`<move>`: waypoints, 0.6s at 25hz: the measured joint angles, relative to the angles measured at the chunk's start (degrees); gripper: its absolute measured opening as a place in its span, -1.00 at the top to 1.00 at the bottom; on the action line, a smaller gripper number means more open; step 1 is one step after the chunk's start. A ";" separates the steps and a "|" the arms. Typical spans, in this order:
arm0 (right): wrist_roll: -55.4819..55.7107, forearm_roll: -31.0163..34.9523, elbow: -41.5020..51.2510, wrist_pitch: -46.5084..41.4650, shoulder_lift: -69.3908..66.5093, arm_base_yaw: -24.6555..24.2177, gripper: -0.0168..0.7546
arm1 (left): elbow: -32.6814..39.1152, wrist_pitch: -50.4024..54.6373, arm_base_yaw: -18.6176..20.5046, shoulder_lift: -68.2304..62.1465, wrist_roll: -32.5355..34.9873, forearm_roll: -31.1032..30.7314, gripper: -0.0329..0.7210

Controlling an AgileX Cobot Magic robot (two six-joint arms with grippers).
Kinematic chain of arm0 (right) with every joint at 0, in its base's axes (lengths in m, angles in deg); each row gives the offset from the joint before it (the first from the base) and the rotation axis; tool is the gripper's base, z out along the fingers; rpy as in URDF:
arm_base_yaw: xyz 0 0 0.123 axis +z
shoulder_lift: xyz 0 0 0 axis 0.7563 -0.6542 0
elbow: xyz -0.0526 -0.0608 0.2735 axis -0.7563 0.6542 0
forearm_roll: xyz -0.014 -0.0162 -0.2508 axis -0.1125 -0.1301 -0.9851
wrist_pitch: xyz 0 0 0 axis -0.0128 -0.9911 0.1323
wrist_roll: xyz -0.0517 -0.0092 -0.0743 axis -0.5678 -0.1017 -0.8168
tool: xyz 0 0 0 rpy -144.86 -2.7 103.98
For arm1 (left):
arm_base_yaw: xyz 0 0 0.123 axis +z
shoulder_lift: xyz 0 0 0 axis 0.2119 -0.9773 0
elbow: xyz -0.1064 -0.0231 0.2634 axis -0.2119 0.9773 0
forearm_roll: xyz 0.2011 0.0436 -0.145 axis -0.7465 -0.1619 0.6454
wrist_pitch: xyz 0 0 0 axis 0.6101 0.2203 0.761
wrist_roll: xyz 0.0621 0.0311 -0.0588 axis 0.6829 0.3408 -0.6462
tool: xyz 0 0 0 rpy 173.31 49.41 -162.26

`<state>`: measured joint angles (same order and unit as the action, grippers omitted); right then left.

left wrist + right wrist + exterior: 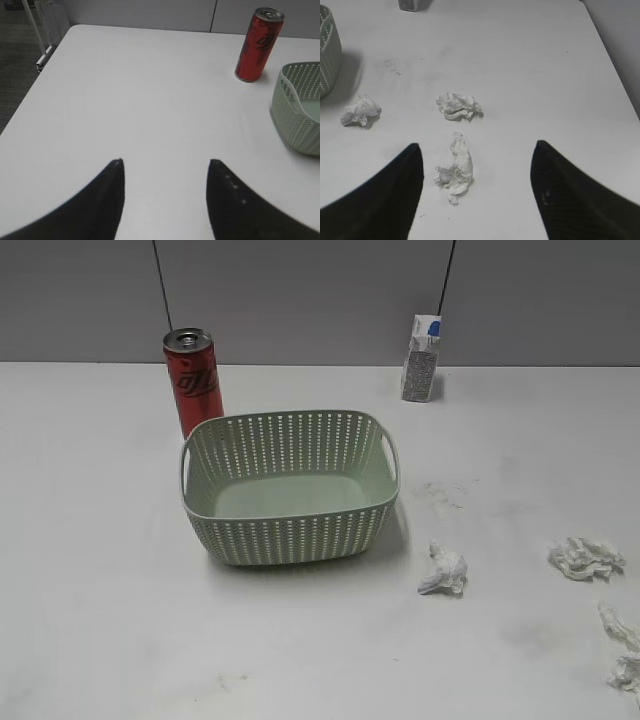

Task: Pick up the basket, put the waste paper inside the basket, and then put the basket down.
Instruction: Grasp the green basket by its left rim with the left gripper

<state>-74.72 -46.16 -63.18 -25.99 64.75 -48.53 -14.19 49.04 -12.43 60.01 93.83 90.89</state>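
The pale green basket [290, 485] stands empty on the white table, mid-left; its edge also shows in the left wrist view [300, 107] and the right wrist view [327, 50]. Three wads of white waste paper lie to its right: one near the basket [443, 570] [360, 110], one further right [585, 558] [458, 106], one at the front right edge [625, 650] [455, 170]. My left gripper [165, 162] is open over bare table left of the basket. My right gripper [477, 147] is open, above the nearest wad. Neither gripper shows in the exterior view.
A red drink can [193, 380] [259, 45] stands just behind the basket's left corner. An upright white carton with a blue mark [421, 358] stands at the back. The table's left edge [30, 90] and right edge [615, 65] are in the wrist views.
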 joint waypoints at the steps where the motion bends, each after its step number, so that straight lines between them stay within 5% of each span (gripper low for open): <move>1: 0.00 0.00 0.00 0.00 0.00 0.00 -0.36 | 0.00 0.00 0.00 0.00 0.00 0.00 -0.14; 15: -0.06 0.00 0.00 0.00 0.00 0.00 -0.36 | 0.00 0.00 0.00 0.00 0.00 0.00 0.03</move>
<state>-74.78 -46.16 -63.18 -25.99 64.75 -48.53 -14.19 49.04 -12.43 60.01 93.83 90.89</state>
